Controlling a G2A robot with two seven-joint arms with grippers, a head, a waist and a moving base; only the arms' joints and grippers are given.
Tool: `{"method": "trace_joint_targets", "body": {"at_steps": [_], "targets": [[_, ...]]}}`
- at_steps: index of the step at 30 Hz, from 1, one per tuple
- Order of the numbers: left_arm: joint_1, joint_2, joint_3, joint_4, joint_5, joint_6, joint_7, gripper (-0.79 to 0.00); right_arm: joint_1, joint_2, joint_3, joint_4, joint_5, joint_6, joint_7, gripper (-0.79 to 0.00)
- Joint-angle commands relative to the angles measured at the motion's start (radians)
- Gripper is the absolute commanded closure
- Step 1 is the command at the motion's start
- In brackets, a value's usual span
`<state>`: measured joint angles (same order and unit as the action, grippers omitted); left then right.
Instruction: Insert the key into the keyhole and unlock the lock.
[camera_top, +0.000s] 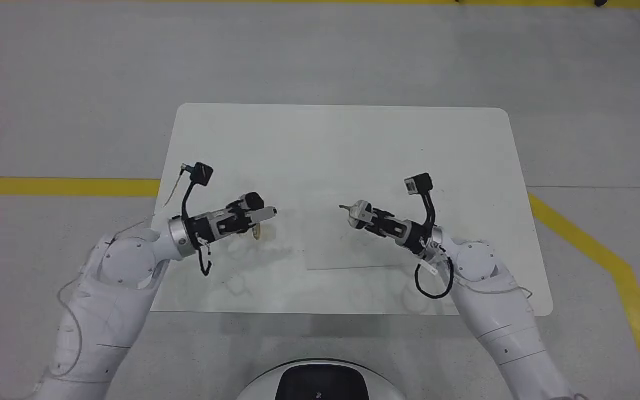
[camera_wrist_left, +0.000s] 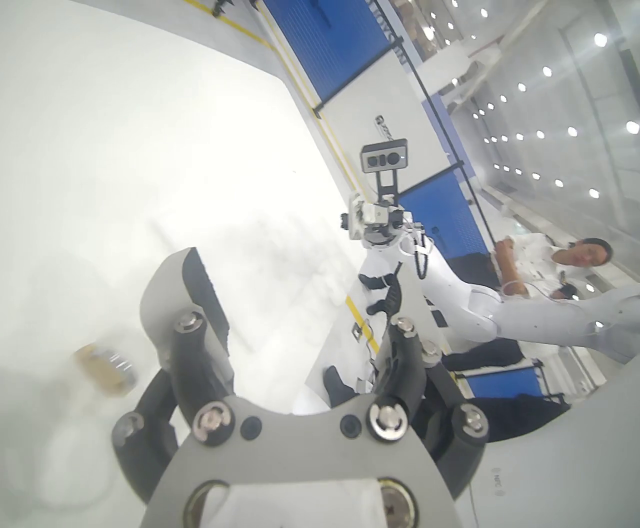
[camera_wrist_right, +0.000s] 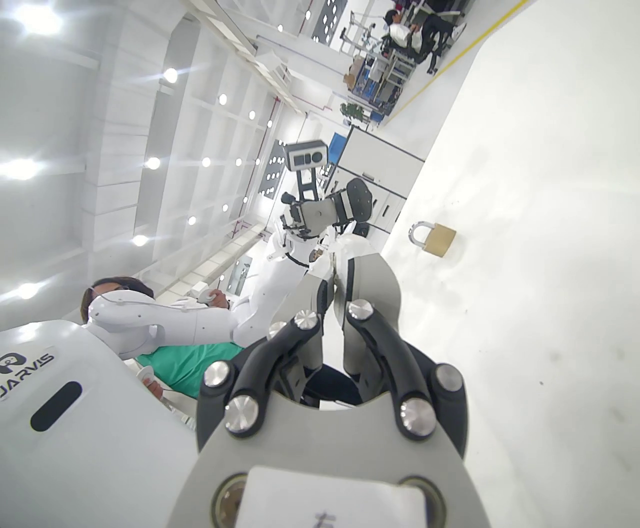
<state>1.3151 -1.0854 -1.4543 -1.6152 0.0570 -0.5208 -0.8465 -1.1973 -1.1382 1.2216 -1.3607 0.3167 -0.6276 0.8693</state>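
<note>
Held left claw (camera_top: 262, 212) (camera_wrist_left: 295, 280) spread apart just beside brass padlock (camera_top: 258, 232) (camera_wrist_left: 105, 372) (camera_wrist_right: 434, 238), nine o'clock on table (camera_top: 450, 150); clamped right claw (camera_top: 350, 212) (camera_wrist_right: 340, 270) on small key (camera_top: 345, 207) toward three o'clock.

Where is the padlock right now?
In the top view the padlock lies on the table, on the robot's left side, just beside the left hand.

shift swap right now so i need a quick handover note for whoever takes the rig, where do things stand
Left hand: open, just by the padlock, not gripping it.
Right hand: shut on what looks like the key, apart from the padlock.
The padlock lies on the table, shackle closed.
Done: key in hand.
To do: steady the padlock, insert key, turn.
</note>
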Motion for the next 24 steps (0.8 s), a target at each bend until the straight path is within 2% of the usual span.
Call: {"method": "trace_joint_targets", "body": {"at_steps": [1, 5, 8, 10, 17, 21, 24], "targets": [[0.091, 0.011, -0.088, -0.049, 0.072, -0.010, 0.049, -0.785, -0.001, 0.000, 0.008, 0.006, 0.008, -0.012, -0.014, 0.000], [0.239, 0.019, -0.185, -0.134, 0.235, -0.006, 0.178, -0.785, -0.001, 0.000, 0.008, 0.006, 0.008, -0.012, -0.014, 0.000], [0.313, 0.016, -0.174, -0.185, 0.386, 0.022, 0.271, -0.785, -0.001, 0.000, 0.008, 0.006, 0.008, -0.012, -0.014, 0.000], [0.335, 0.011, -0.129, -0.199, 0.474, 0.047, 0.330, -0.785, -0.001, 0.000, 0.008, 0.006, 0.008, -0.012, -0.014, 0.000], [0.296, -0.013, 0.035, -0.159, 0.779, 0.211, 0.545, -0.785, -0.001, 0.000, 0.008, 0.006, 0.008, -0.012, -0.014, 0.000], [0.270, -0.023, 0.101, -0.136, 0.858, 0.277, 0.598, -0.773, -0.001, 0.000, 0.008, 0.006, 0.008, -0.012, -0.014, 0.000], [0.246, -0.029, 0.132, -0.122, 0.883, 0.301, 0.609, -0.711, -0.001, 0.000, 0.008, 0.006, 0.008, -0.012, -0.014, 0.000]]}}
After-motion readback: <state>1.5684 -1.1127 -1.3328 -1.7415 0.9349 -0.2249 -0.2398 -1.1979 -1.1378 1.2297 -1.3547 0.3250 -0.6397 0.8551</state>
